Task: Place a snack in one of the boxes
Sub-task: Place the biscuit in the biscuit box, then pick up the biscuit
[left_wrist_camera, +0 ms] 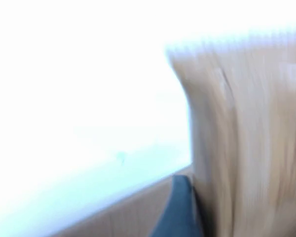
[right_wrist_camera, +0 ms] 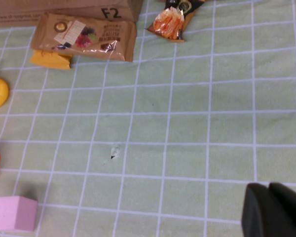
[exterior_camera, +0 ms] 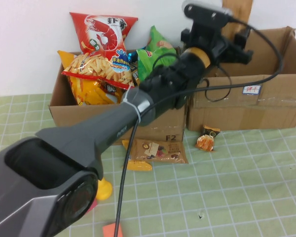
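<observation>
Left gripper (exterior_camera: 237,47) over the far-right brown cardboard box (exterior_camera: 266,106), finger state unclear — right gripper (right_wrist_camera: 269,210) shut, empty, only in its wrist view — small orange snack packet (exterior_camera: 207,138) on the green cloth nearer.

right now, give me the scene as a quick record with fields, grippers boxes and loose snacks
left gripper: reached over the right box, empty
right gripper: shut, high over the green mat
left box: piled with snack bags
loose snacks: brown packet and small orange packet on the mat in front of the boxes
</observation>
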Available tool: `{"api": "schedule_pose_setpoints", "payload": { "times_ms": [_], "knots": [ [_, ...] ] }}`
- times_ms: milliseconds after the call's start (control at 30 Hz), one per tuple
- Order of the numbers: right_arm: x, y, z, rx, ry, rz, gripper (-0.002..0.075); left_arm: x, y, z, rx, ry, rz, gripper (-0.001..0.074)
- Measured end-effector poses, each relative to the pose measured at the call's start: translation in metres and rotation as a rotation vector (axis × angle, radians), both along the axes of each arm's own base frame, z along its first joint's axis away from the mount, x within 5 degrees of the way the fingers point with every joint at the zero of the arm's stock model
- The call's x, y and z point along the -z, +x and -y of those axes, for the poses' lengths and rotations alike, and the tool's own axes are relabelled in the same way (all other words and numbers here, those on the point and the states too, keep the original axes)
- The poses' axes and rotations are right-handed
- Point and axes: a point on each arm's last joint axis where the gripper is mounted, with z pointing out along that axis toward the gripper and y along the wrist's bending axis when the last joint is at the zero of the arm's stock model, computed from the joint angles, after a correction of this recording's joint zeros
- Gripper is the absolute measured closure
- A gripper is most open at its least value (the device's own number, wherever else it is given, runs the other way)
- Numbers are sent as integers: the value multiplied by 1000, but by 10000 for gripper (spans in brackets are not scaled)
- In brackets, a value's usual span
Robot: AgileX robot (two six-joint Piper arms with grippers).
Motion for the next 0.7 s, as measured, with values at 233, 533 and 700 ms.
{"api": "schedule_pose_setpoints", "payload": {
  "times_ms": [233,533,700],
  "knots": [
    [0,0,0,0,0,0,728,16,6,-3,-24,56,-79,207],
    [0,0,0,0,0,0,728,-58,-34,-43,-187,743,-263,703],
    [0,0,0,-1,-1,1,728,-122,-67,-82,-295,843,-289,731]
  ]
}}
